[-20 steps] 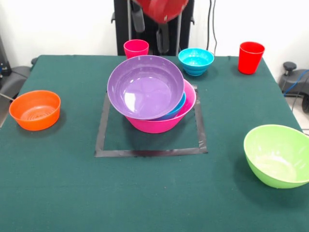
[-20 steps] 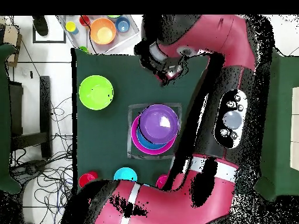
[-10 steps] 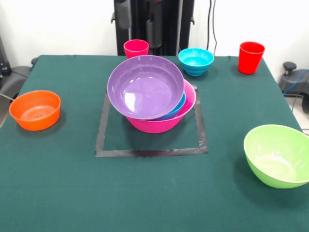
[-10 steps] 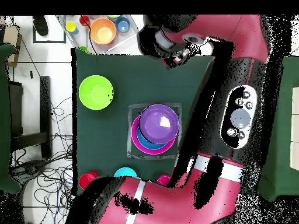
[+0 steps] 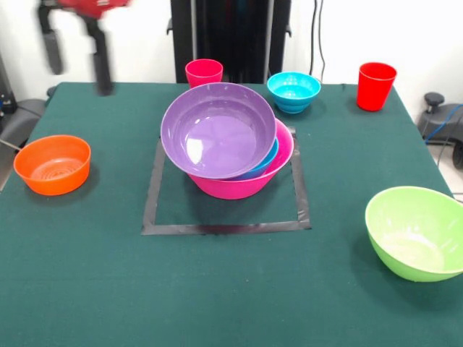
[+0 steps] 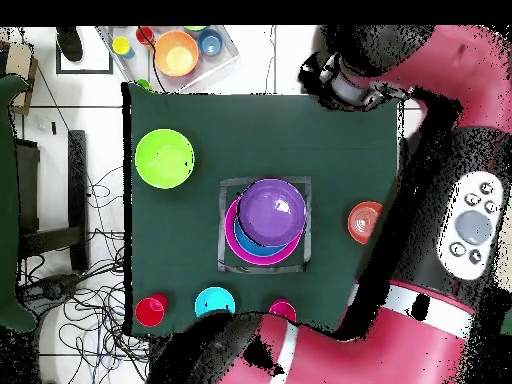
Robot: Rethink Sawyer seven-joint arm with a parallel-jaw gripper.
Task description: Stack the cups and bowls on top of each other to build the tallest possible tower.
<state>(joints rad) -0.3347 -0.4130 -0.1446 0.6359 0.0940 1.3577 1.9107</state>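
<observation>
The tower stands in the middle: a purple bowl [image 5: 217,130] [image 6: 271,210] lies tilted on a blue bowl [image 5: 266,160] inside the big pink bowl [image 5: 246,184] [image 6: 232,245]. An orange bowl [image 5: 53,164] [image 6: 364,221] sits at the left, a lime green bowl [image 5: 416,231] [image 6: 164,158] at the near right. Along the far edge stand a pink-red cup [image 5: 204,72], a small blue bowl [image 5: 293,91] and a red cup [image 5: 375,85]. My gripper [image 5: 76,61] hangs high at the left, open and empty, well above the orange bowl.
A square of grey tape [image 5: 217,228] frames the tower on the green cloth. In the overhead view a tray [image 6: 222,62] of spare bowls lies off the table's corner, and cables run over the floor beside it.
The arm has swung from above the table's near middle over to the left side in the front view. The orange bowl now shows in the overhead view. No bowl or cup moved.
</observation>
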